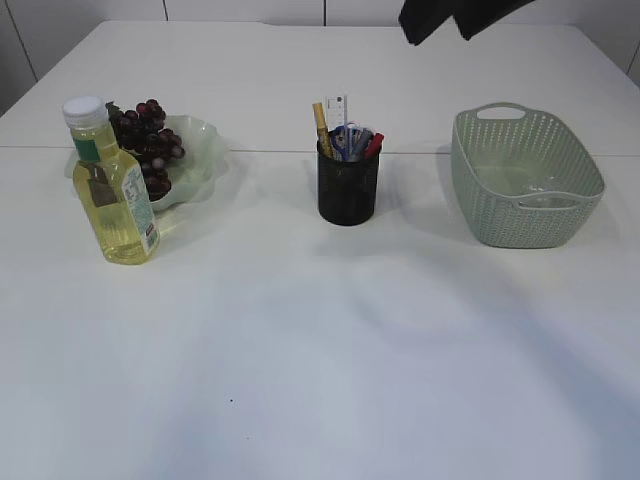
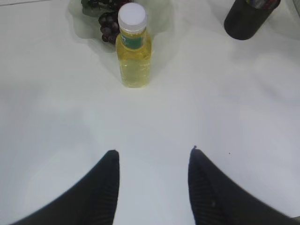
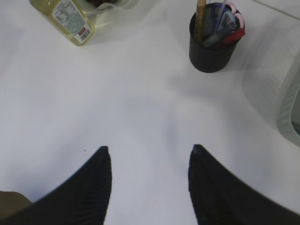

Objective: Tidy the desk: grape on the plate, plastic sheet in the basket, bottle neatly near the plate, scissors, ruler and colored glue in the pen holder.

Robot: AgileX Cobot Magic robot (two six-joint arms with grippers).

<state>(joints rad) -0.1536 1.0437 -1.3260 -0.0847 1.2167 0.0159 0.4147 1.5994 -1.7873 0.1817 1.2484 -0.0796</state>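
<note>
The bottle (image 1: 115,190) of yellow liquid with a white cap stands upright just in front of the pale green plate (image 1: 205,165), which holds the dark grape bunch (image 1: 150,140). The black mesh pen holder (image 1: 348,185) at the centre holds a pale ruler (image 1: 337,112), blue-handled scissors (image 1: 350,142), a red glue stick (image 1: 373,146) and a tan stick. A clear plastic sheet (image 1: 530,185) lies in the green basket (image 1: 525,235). My left gripper (image 2: 154,152) hangs open over bare table, well short of the bottle (image 2: 133,51). My right gripper (image 3: 150,149) is open too, with nothing between its fingers.
A dark part of an arm (image 1: 450,15) shows at the top edge of the exterior view. The white table (image 1: 320,350) stretches wide in front of the objects. The pen holder (image 3: 211,47) and the basket's rim (image 3: 290,112) lie ahead and to the right of my right gripper.
</note>
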